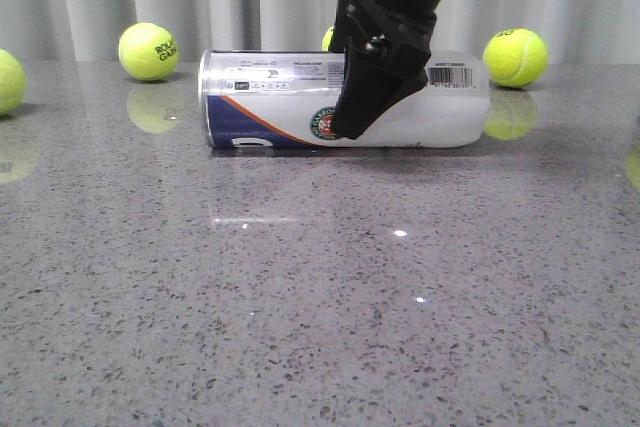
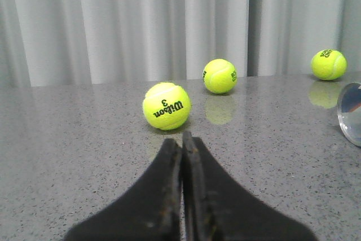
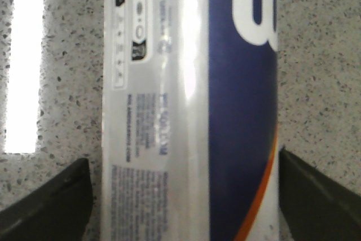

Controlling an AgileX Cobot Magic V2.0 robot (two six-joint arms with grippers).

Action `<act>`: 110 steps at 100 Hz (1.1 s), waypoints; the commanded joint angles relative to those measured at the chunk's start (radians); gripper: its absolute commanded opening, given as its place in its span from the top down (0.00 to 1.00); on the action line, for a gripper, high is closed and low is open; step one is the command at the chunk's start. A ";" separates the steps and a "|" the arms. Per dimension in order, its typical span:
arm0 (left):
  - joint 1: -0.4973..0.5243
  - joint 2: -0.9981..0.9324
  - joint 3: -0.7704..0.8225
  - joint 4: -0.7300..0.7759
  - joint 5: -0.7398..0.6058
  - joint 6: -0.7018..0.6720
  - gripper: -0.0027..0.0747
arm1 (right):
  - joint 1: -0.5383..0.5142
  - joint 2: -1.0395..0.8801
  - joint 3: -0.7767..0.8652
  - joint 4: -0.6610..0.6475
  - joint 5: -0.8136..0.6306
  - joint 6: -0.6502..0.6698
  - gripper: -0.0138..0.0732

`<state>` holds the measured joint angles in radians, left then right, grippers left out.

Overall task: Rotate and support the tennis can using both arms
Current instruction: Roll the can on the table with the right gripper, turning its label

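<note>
The tennis can [image 1: 270,97] lies on its side on the grey table, silver rim to the left, navy-and-white label with an orange stripe facing forward. My right gripper [image 1: 355,119] comes down over the can's middle. In the right wrist view it [image 3: 183,196] is open and straddles the can [image 3: 186,111], one finger [image 3: 56,201] a little clear of the whitish side, the other close against the orange-striped side. My left gripper [image 2: 183,139] is shut with nothing in it, hovering low over the table. The can's silver rim [image 2: 351,111] shows at the edge of that view.
Yellow-green tennis balls lie along the back by the grey curtain: one at the left [image 1: 148,51], one at the far left edge [image 1: 5,80], one at the right [image 1: 515,57]. A Wilson ball [image 2: 166,106] sits just beyond the left fingertips.
</note>
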<state>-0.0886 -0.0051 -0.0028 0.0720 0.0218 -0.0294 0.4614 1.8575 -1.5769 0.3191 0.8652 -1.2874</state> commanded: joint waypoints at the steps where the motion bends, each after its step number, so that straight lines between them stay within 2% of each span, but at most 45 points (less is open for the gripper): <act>1: 0.001 -0.038 0.046 -0.006 -0.078 -0.008 0.99 | 0.003 -0.071 -0.032 0.013 -0.024 -0.003 0.10; 110: 0.001 -0.038 0.046 -0.006 -0.078 -0.008 0.99 | 0.003 -0.082 -0.032 0.013 -0.068 -0.003 0.10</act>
<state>-0.0886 -0.0051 -0.0028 0.0720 0.0218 -0.0294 0.4614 1.8377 -1.5769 0.3185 0.8330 -1.2874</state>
